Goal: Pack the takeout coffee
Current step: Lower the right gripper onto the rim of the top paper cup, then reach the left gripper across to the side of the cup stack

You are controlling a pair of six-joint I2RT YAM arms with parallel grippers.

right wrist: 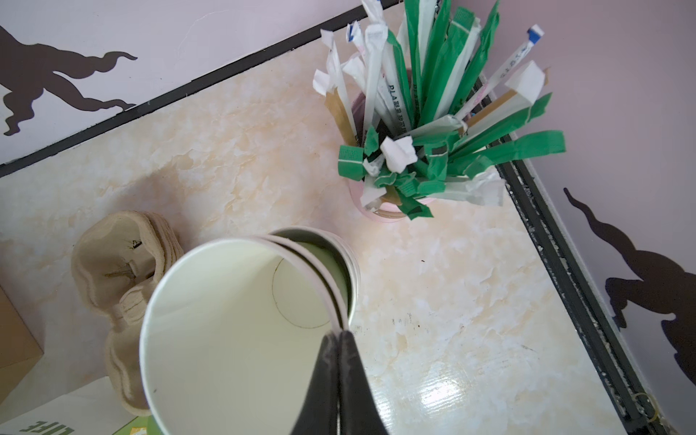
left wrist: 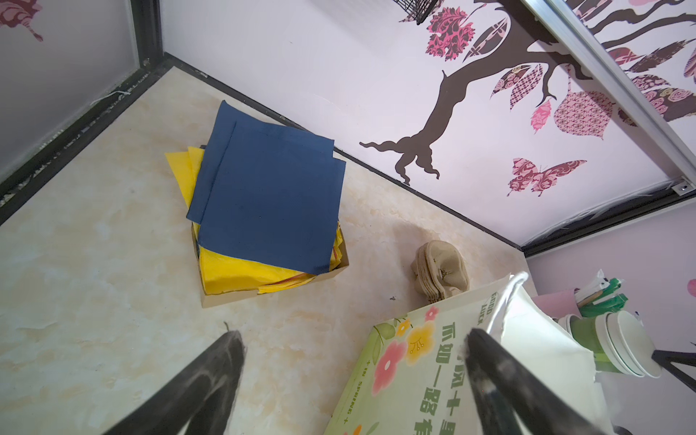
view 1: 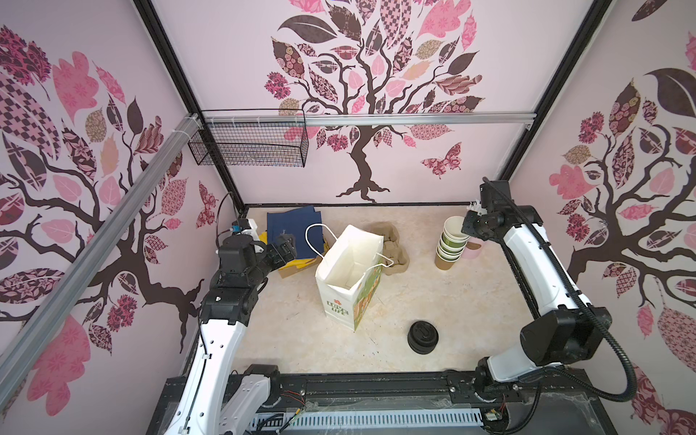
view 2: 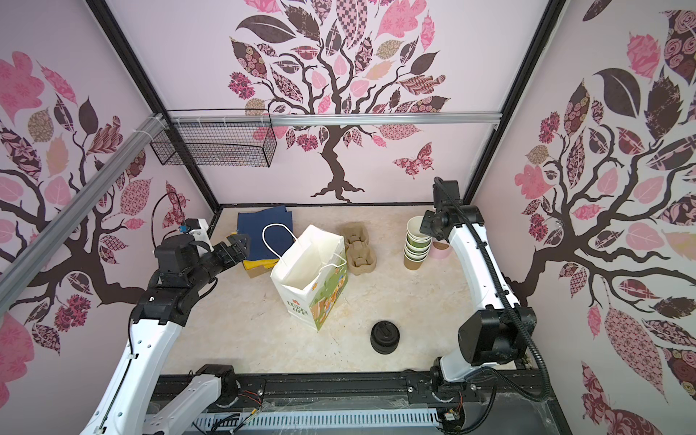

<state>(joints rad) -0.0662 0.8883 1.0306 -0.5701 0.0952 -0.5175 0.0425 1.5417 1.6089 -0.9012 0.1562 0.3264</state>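
Right gripper (right wrist: 339, 333): fingers pressed together on the rim of the top cup (right wrist: 226, 320). One finger seems to sit inside the white wall and one outside (the paper edge is thin and half hidden there, so the pinch looks likely, not certain). The top cup is lidless, green outside, and tipped a little off the nested stack (view 1: 449, 250) below it; the lowest cup is brown. The stack stands at the far right of the table (view 1: 470, 320), just beside a pink holder (right wrist: 376, 211) crammed with wrapped straws (right wrist: 433, 124), and well apart from the paper bag (view 1: 335, 297).

Left gripper (left wrist: 353, 332): fingers (left wrist: 214, 373) spread wide, nothing between them. In the left wrist view one finger overlaps the bag's printed side. In both top views the gripper hangs over the near edge of the blue napkins (view 1: 293, 226), just left of the bag.

Paper bag: upright at mid-table, mouth open, white cord handles up. Its white lining and printed outside show from above.

Pulp cup carriers (view 1: 393, 244): stacked just behind the bag.

Blue napkins lie on yellow napkins (left wrist: 233, 271) in a shallow cardboard box (left wrist: 271, 299) at the far left.

Black lids (view 1: 423, 336): a short stack near the front, between the bag and the right arm's base, touching neither.
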